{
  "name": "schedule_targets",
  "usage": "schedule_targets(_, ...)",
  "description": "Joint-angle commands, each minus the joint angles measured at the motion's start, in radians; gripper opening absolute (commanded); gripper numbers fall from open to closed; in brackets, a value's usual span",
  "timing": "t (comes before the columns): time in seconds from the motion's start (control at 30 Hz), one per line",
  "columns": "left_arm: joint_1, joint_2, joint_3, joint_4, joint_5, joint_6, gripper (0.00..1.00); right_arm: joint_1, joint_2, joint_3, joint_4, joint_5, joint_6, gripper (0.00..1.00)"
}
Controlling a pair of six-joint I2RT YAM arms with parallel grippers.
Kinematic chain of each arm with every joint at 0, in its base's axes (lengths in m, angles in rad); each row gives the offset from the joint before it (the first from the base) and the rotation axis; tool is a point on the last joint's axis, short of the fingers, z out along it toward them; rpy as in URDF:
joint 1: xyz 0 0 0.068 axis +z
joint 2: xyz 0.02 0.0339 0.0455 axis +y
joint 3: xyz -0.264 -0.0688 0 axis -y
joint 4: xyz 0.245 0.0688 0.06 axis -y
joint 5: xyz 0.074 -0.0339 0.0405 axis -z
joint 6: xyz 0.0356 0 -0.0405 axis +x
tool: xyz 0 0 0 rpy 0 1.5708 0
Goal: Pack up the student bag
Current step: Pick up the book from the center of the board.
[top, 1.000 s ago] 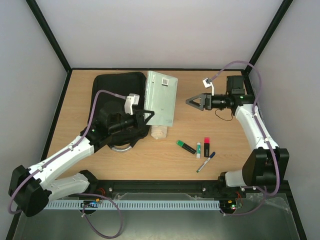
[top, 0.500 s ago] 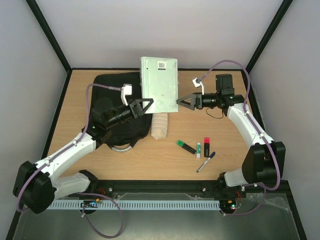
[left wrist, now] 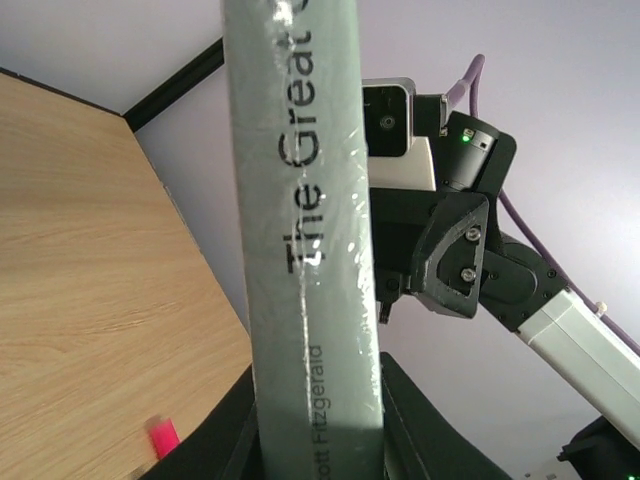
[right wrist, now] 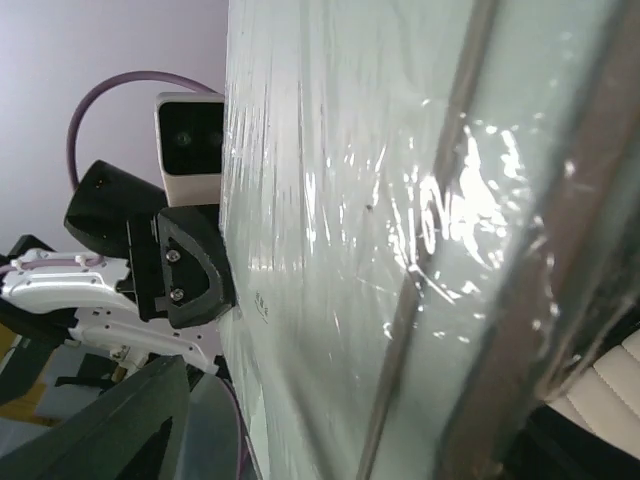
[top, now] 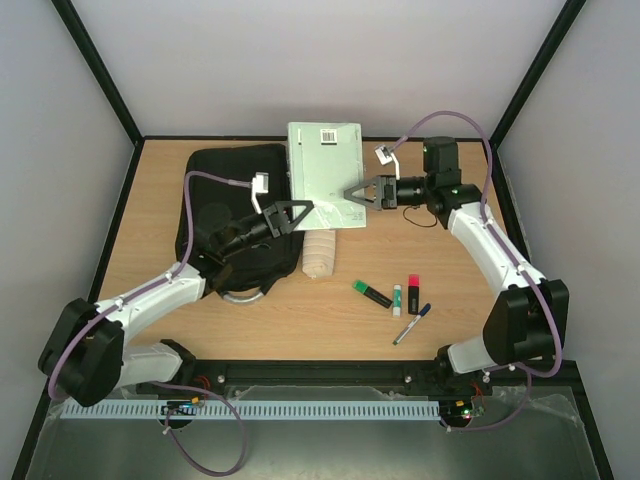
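Wooden table (top: 460, 290), left pincer (top: 303, 210) clasping wrapped book (top: 325, 165)

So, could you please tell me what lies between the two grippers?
The book, held up by the left gripper, with the right gripper open at its other side; the top view shows it.

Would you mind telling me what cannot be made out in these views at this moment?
- Title on the book: left wrist view, cut off by the top edge.
- Opening of the student bag: top view, too dark, partly under the left arm.
- Whether the right gripper touches the book: top view too small; right wrist view filled by the cover.
- The cream object: top view, far end hidden under the book.
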Motion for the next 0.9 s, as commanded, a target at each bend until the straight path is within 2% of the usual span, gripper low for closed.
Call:
schedule_targets(0.0,0.004,-0.01,0.003,0.248,0.006,-0.005,0.03,0.006,0.009,0.066,0.03,-0.067,0.094,0.69)
schedule_targets(0.13,0.004,0.007,-0.024,0.342,0.023,-0.017,0.03,0.006,0.004,0.072,0.056,-0.109,0.157,0.61)
schedule_targets(0.3,0.003,0.059,-0.031,0.387,0.031,-0.036,0.02,0.005,-0.008,0.079,0.059,-0.131,0.191,0.4)
schedule_targets(0.43,0.003,0.097,-0.03,0.4,0.031,-0.046,0.05,0.005,-0.024,0.077,0.061,-0.121,0.198,0.29)
schedule_targets(0.53,0.004,0.112,-0.022,0.384,0.031,-0.043,0.17,0.005,-0.037,0.067,0.064,-0.104,0.191,0.21)
schedule_targets(0.63,0.004,0.119,-0.011,0.34,0.025,-0.031,0.4,0.006,-0.047,0.049,0.072,-0.075,0.187,0.14)
schedule_targets(0.67,0.004,0.118,-0.007,0.315,0.024,-0.021,0.44,0.005,-0.049,0.042,0.072,-0.065,0.184,0.11)
schedule_targets(0.77,0.005,0.11,0.008,0.207,0.003,0.015,0.6,0.005,-0.05,0.026,0.06,-0.018,0.157,0.02)
schedule_targets(0.87,0.013,0.081,0.024,0.037,-0.028,0.089,0.69,0.0,-0.05,0.013,0.043,0.019,0.117,0.01)
